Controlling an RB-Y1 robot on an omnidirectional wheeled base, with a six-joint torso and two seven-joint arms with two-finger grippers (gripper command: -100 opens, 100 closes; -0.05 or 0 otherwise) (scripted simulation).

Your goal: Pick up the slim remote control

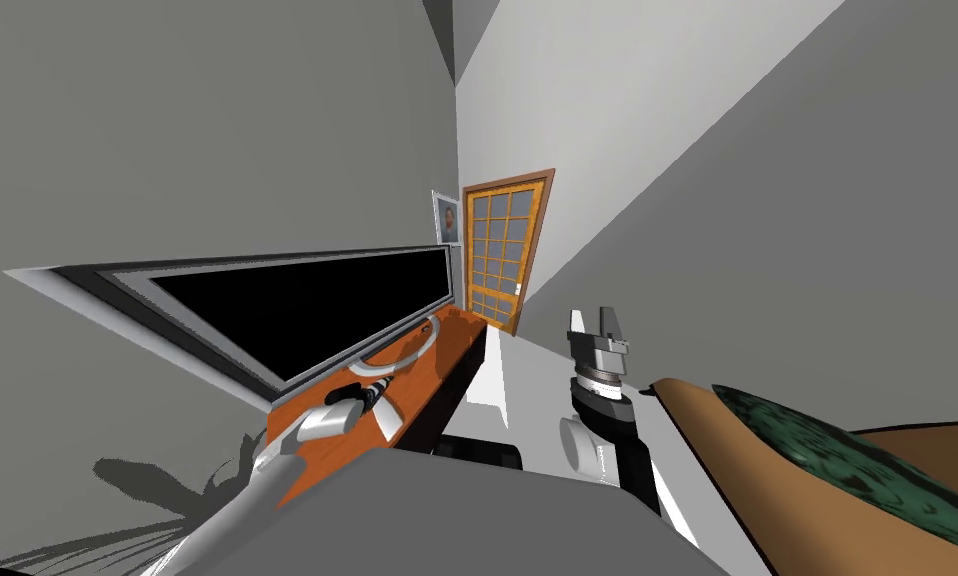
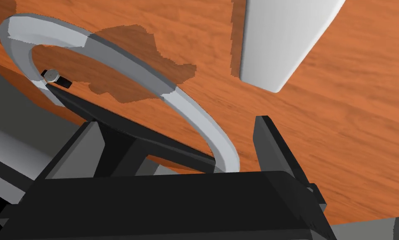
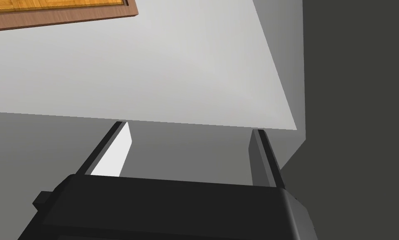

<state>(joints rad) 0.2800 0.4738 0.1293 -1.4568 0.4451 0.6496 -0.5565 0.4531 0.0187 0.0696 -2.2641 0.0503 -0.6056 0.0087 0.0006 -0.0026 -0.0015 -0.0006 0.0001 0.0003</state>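
Left gripper [image 2: 177, 121] is hovering low over the orange wood desk [image 2: 340, 146], fingers spread wide with nothing between them except what's underneath. The slim remote control [image 2: 284, 37] is drawn as a plain white slab with a rounded corner. It lies flat on the desk past the fingertips and off to one side, not lined up with the gap. What actually sits under the gap is the TV's curved grey foot [image 2: 123, 54], a big ring sweeping right between the fingers, and the remote is outside that ring. A tiny wristwatch [image 2: 55, 76] sits against the ring's inner edge. The black-screened TV [image 1: 297, 305] looms over the desk right beside the arm. Right gripper [image 1: 595, 322] is out over the floor toward the glazed door [image 1: 502, 255], also wide open and empty
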